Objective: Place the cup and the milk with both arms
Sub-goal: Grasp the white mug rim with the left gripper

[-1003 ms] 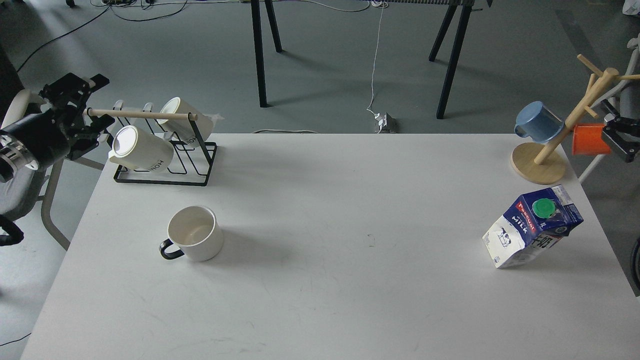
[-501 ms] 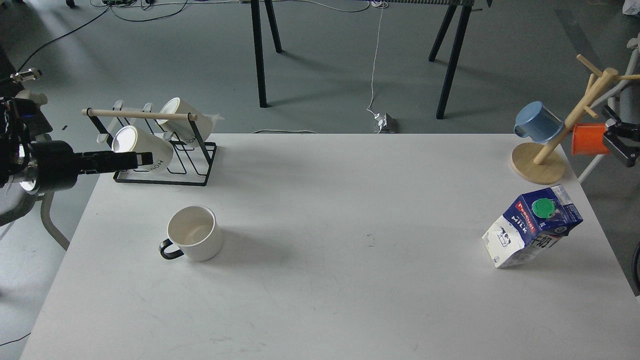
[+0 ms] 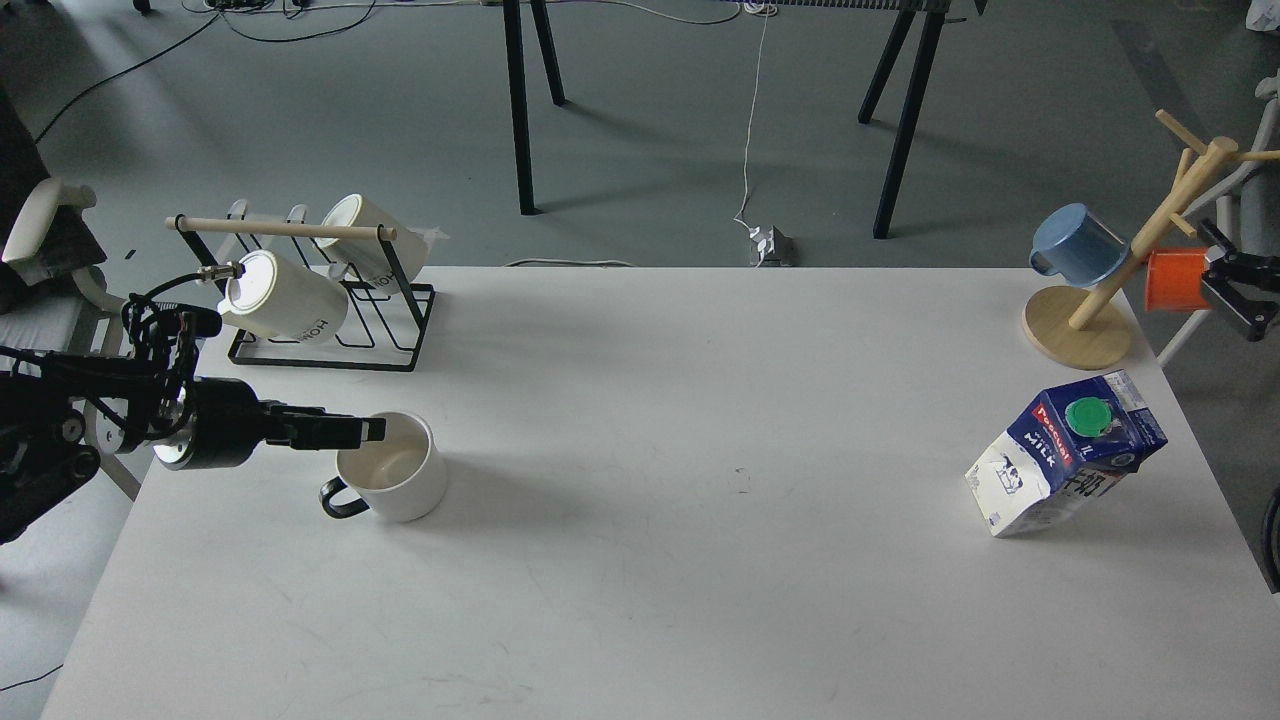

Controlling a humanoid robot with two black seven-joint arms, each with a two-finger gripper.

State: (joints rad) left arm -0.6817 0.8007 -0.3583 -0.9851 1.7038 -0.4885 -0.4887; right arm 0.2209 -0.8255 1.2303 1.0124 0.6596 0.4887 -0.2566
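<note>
The cup, squat and white with a black loop handle on its left, stands upright on the left part of the white table. My left gripper reaches in from the left, and its dark tip lies at the cup's left rim. It is seen edge-on, so its fingers cannot be told apart. The milk, a blue and white carton with a green cap, stands near the table's right edge. My right gripper is small and dark at the right frame edge, beside the orange cup and well behind the milk.
A black wire rack with two cream lettered mugs stands at the back left, just behind the cup. A wooden mug tree at the back right holds a blue cup and an orange cup.
My left arm has swung down and forward from beside the rack to the cup's left rim. The cup and the milk have not moved. My right gripper has hardly moved.
</note>
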